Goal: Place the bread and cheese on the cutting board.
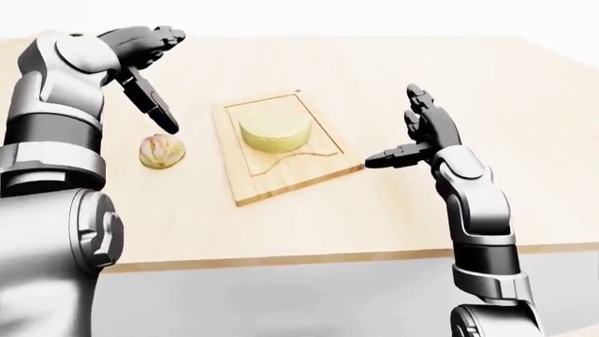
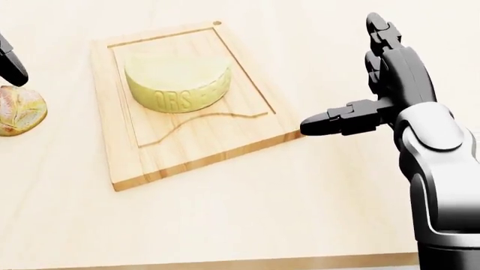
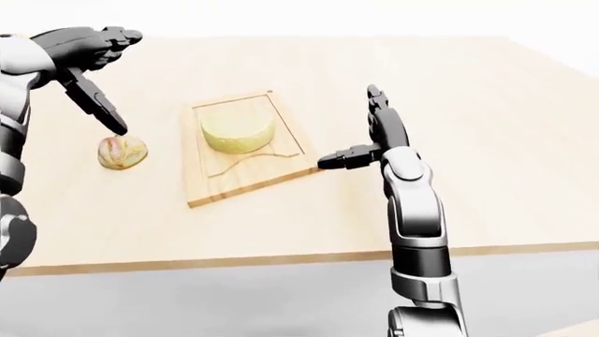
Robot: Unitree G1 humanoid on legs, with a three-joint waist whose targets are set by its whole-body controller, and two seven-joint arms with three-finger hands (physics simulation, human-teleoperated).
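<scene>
Bread's your target, but take the bench (image 1: 393,210) first: cutting board (image 1: 281,179) mid-bench, cheese (image 1: 274,131) already on it. Your bread (image 1: 162,150) lies on bare bench left of the board, just under your left robot hand (image 1: 149,77), fingers spread, empty. Your right robot hand (image 2: 367,90) hangs apart too, past the board's right edge, a fingertip close to it.

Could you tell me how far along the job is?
Done: the cheese sits on the board. In hand: nothing is gripped; the left hand hangs open above the bread, one finger pointing down near it, and the right hand is open and empty, to the right of the board. Left: grasp the bread, which lies on the table left of the board, and set it on the board.
</scene>
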